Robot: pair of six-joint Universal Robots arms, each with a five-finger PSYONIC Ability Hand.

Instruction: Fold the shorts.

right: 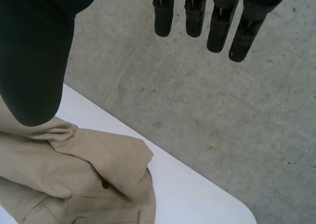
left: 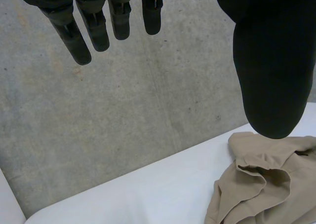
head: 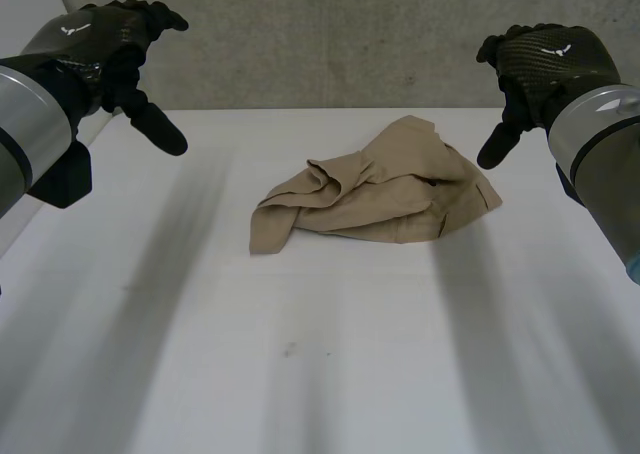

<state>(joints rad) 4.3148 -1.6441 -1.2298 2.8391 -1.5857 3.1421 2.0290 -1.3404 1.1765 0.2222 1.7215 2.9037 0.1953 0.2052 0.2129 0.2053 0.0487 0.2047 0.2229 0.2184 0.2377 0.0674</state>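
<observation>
Tan shorts (head: 375, 189) lie crumpled in a heap toward the far middle of the white table (head: 300, 374), with grey floor beyond it. The left hand (head: 105, 49) and right hand (head: 545, 64) hang above the table on either side of them, clear of the fabric, each with fingers straight, thumb spread wide and nothing held. A dark spot in the folds may be a button (right: 103, 184).
</observation>
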